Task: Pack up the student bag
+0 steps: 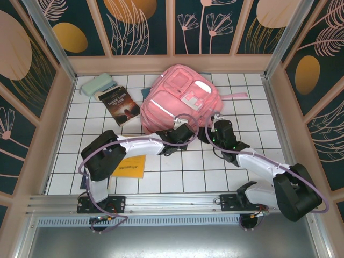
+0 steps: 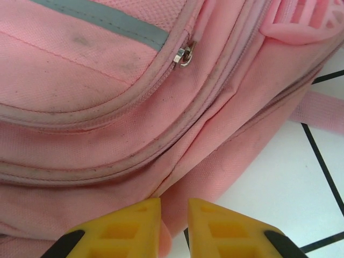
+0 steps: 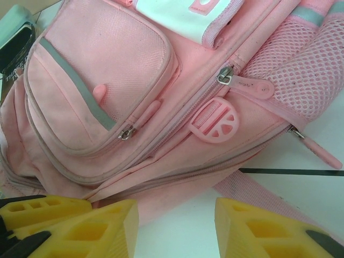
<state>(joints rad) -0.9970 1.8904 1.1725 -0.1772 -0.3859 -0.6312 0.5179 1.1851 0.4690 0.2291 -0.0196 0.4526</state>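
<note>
Left wrist: fingers (image 2: 123, 231) parted by student bag (image 2: 107, 107) edge.

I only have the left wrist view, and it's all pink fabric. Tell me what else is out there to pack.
Observer: A dark-covered book lies to the left of the student bag.
Operator: Keep going. Give me anything near that book.
Observer: A pale green case lies just beyond it, toward the back wall.
Operator: Now report the other arm.
Observer: The right gripper is at the bag's near edge, with its jaws open.
</note>
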